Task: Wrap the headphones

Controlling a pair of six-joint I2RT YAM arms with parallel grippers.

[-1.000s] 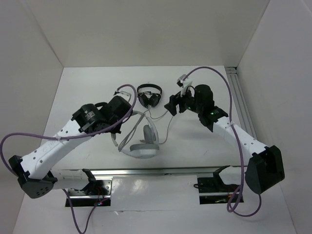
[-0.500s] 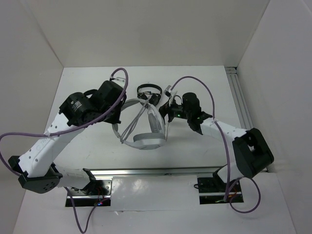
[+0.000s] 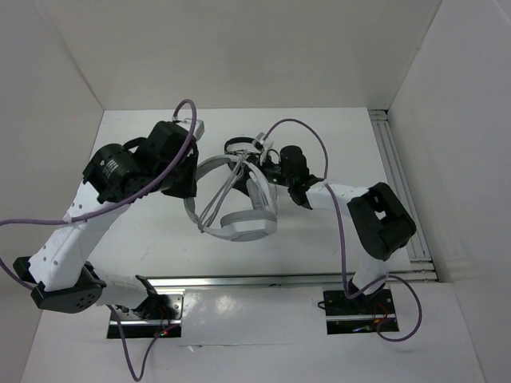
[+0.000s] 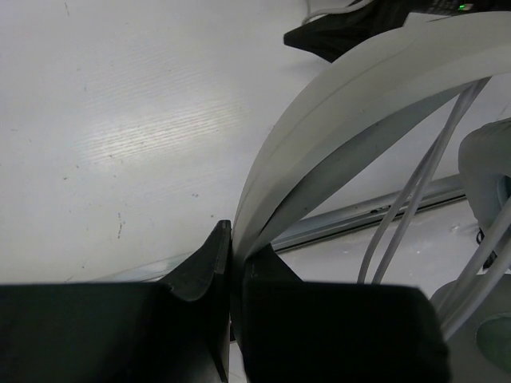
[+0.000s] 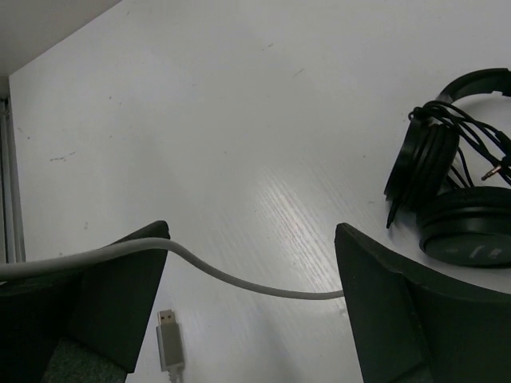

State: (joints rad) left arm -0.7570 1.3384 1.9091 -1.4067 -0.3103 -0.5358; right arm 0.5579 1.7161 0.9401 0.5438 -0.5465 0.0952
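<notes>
The left end effector [image 4: 230, 263] was clenched on the wide headband [image 4: 359, 88] of the large white and light-grey over-ear headphones [image 3: 238, 209]. Its two black fingers pinched the band's edge, and the contact itself was lost in shadow. From that grip the band arched away toward the right end effector [image 5: 251, 255]. Strands of the thin grey cable [image 4: 415, 191] crossed beneath the arch, just beyond the clenched fingertips. One chunky earcup [image 4: 489, 152] was cut off by the edge of the left wrist view. From above I could not tell whether the earcups rested on the white desk [image 5: 239, 120] or hung clear of it.

The right end effector stood released, its jaws wide apart. The cable crossed the gap between them, draped over one finger [image 5: 120, 279] and vanishing behind the other, pinched by neither. Beyond its fingertips lay small black headphones [image 5: 455, 207], partly cropped, with their dark cord bundled against them. A silver USB plug [image 5: 168, 335] lay on the desk just below the cable, beside the draped finger, its lead cut off by the frame. From above, this end effector was mostly hidden by its own wrist and the headband.
</notes>
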